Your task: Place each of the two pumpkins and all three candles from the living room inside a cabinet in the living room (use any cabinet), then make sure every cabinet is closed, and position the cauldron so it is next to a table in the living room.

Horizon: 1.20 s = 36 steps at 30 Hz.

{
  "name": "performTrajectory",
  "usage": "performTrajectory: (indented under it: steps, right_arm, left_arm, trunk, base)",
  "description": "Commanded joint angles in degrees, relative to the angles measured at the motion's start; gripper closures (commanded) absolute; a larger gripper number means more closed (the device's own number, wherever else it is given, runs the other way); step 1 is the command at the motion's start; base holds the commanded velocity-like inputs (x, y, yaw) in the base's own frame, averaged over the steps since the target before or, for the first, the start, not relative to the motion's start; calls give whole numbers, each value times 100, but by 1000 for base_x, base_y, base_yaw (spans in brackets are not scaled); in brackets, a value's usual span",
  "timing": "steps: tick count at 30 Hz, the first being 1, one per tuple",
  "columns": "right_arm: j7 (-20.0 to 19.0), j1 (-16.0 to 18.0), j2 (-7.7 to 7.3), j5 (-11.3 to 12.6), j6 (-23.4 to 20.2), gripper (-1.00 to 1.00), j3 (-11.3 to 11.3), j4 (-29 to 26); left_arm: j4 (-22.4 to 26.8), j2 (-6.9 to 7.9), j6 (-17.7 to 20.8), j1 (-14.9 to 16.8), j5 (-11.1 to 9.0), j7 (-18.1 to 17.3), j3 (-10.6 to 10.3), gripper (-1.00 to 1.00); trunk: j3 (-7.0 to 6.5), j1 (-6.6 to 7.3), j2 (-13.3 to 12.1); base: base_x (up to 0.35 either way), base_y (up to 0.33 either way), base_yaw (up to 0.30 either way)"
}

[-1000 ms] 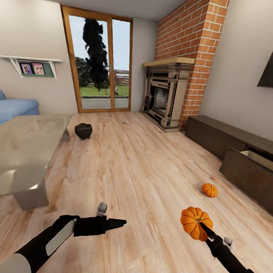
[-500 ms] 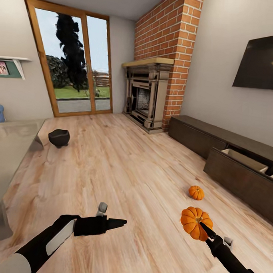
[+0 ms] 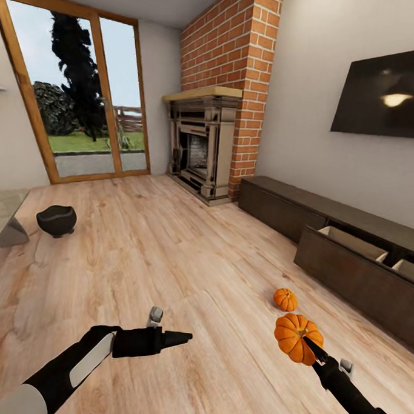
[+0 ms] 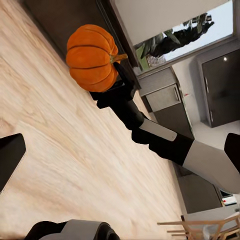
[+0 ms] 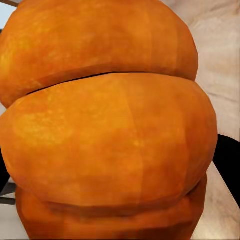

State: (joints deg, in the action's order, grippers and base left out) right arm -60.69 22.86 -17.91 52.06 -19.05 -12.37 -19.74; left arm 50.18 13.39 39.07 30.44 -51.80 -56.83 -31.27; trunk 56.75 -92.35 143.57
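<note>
Here the right gripper [image 3: 309,349] pinches one pumpkin [image 3: 294,336] above the floor, carried clear for the cabinet [image 3: 349,272], whose drawer stands open. The second pumpkin [image 3: 285,299] lies nearby. Left gripper [image 3: 185,336]: pressed together, empty.

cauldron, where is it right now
In the head view the cauldron sits on the wood floor at far left, beside the table corner and in front of the glass doors.

brick fireplace [image 3: 204,149], wall television [image 3: 386,92], perhaps table [image 3: 3,220]
</note>
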Motion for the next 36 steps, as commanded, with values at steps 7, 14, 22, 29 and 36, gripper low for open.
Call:
performTrajectory:
  steps: [7, 14, 22, 29, 36]
  right_arm:
    - [-13, 0, -1, 50, -64, 100, -29, 2]
    - [-13, 1, -1, 50, -64, 100, -36, 5]
    - [-13, 2, 2, 50, -64, 100, -37, 5]
    - [-13, 0, 5, 50, -64, 100, -37, 5]
    - [-13, 0, 7, 50, -64, 100, -37, 5]
  left_arm:
    - [1, 6, 40, 5, -52, 6, -19, -100]
    - [6, 6, 40, 5, -54, 6, -19, -100]
    - [9, 6, 40, 5, -53, 4, -19, -100]
    - [6, 6, 40, 5, -52, 5, -19, -100]
    - [2, 6, 40, 5, -52, 6, -19, -100]
  trunk:
    - [-6, -1, 2]
    - [-46, -1, 2]
    - [-96, -1, 2]
    - [-141, -1, 2]
    - [-187, -1, 2]
  base:
    - [229, 0, -61]
    - [173, 0, -196]
    - [27, 0, -220]
    - [2, 0, -222]
    - [0, 0, -222]
